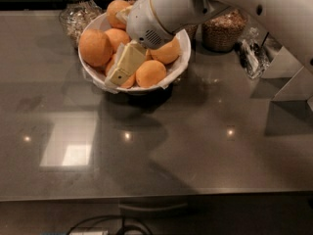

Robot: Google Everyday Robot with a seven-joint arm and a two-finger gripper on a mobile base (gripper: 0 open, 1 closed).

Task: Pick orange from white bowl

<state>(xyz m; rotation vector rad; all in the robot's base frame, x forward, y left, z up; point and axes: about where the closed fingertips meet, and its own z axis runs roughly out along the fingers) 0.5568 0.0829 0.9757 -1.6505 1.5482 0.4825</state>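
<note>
The white bowl [182, 62] stands at the back of the grey counter, piled with several oranges. The orange [95, 47], the biggest and deep orange, lies at the bowl's left side. Smaller, paler oranges lie around it, one at the front [151, 73] and one at the back [117, 11]. My gripper [121, 68] hangs from the white arm [166, 11] and reaches down into the bowl's front left. It sits just right of and below the big orange, over the front oranges. The arm hides the middle of the bowl.
A glass jar [76, 14] stands behind the bowl on the left. A jar of brown grains [224, 31] stands on the right. A clear wrapped item [251, 58] and a white angular body [293, 82] are at the right edge. A cable [117, 226] lies below the counter's front edge.
</note>
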